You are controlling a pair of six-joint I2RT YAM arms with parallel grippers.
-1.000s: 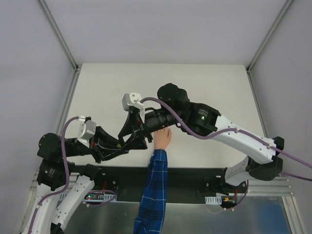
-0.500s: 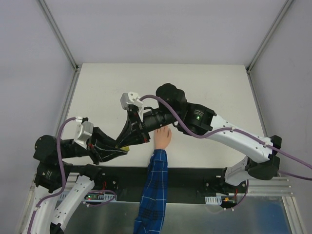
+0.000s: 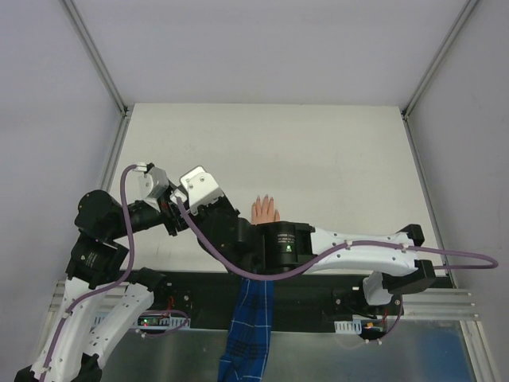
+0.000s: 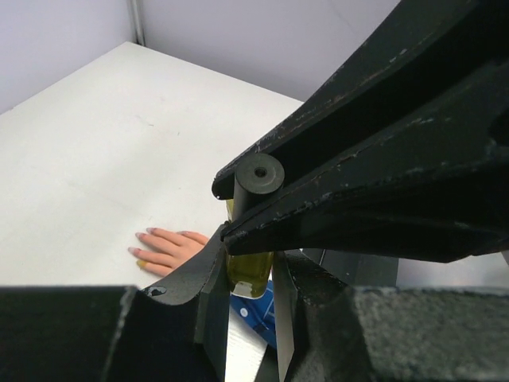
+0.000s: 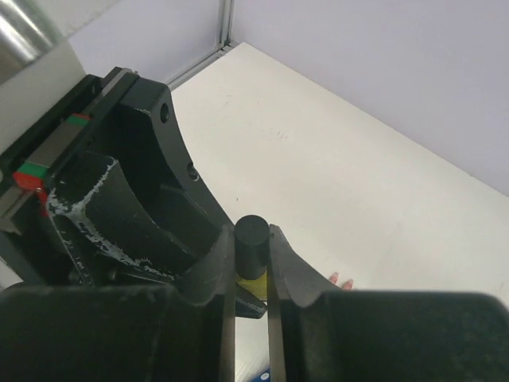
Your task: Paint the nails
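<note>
The peach mannequin hand (image 3: 265,210) lies flat on the white table, its blue plaid sleeve (image 3: 250,318) running off the near edge. The nails (image 4: 142,235) are pale pink; one fingertip shows a yellow smear. My left gripper (image 4: 250,274) is shut on the yellow body of the polish bottle (image 4: 249,270), held above the table left of the hand. My right gripper (image 5: 250,239) is shut on the bottle's black cap (image 5: 251,243) from the side. In the top view both grippers meet left of the hand, and the bottle is hidden between them.
The right arm (image 3: 342,243) is folded low across the table's near edge, passing over the wrist of the mannequin hand. The white table (image 3: 318,151) stretches behind, with frame posts at its far corners.
Both grippers with the bottle have shifted toward the far side of the table. The right arm has folded back toward the near edge. My right gripper has closed on the cap.
</note>
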